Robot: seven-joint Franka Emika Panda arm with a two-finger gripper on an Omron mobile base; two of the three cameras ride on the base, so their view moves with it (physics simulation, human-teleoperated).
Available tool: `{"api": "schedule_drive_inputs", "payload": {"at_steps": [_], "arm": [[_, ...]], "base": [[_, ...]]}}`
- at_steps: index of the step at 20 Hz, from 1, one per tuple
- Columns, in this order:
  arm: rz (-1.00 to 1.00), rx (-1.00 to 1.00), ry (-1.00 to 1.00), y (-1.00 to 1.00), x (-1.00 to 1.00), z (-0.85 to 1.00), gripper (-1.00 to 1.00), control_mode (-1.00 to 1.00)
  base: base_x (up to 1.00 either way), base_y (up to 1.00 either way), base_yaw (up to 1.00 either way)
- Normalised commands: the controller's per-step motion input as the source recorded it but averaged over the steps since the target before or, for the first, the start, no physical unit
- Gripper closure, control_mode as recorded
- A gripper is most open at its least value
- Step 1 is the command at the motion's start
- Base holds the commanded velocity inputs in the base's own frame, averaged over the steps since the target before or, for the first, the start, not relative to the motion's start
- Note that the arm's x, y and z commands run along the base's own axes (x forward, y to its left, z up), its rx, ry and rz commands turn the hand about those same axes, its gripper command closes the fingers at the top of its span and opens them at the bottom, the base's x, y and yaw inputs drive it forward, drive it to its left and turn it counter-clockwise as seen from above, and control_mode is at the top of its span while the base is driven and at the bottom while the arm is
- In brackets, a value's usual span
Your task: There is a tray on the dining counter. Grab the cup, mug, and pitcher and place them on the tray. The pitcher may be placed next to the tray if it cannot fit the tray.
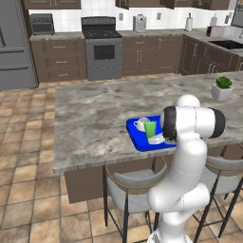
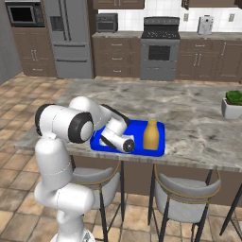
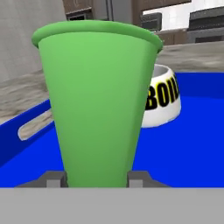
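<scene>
Marbled dining counter (image 1: pixel 90 118) (kitchen behind) bears tray (image 1: pixel 135 135); gripper (image 3: pixel 97 178) clasps cup (image 3: pixel 97 100).

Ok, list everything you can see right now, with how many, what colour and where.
tray: one, bright blue, near edge of the dining counter
cup: one, green, upright on the tray, between the fingertips
mug: one, white, on the tray behind the cup
pitcher: one, yellow-orange, upright on the tray
potted plant: one, green in white pot, counter's far right
stools: three, grey seats, under the counter edge
stove: one, grey, back wall
fridge: one, grey, back wall
gripper: one, dark fingertips either side of the cup's base
</scene>
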Motion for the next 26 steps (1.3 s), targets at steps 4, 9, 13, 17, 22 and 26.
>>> {"api": "schedule_drive_inputs", "payload": {"at_steps": [4, 9, 13, 17, 22, 26], "arm": [[0.00, 0.00, -0.13, 0.08, -0.08, -0.32, 1.00, -1.00], [0.00, 0.00, -0.12, 0.12, -0.06, -0.27, 1.00, -1.00], [0.00, 0.00, -0.08, 0.07, 0.00, -0.20, 1.00, -1.00], [0.00, 0.00, -0.04, 0.06, -0.02, -0.22, 1.00, -1.00], [0.00, 0.00, 0.00, 0.01, -0.04, -0.22, 1.00, -1.00], [0.00, 0.00, 0.00, 0.00, -0.12, -0.20, -1.00, -1.00]], "base": [[0.00, 0.00, 0.00], [0.00, 0.00, 0.00], [0.00, 0.00, 0.00], [0.00, 0.00, 0.00], [0.00, 0.00, 0.00], [0.00, 0.00, 0.00]]}}
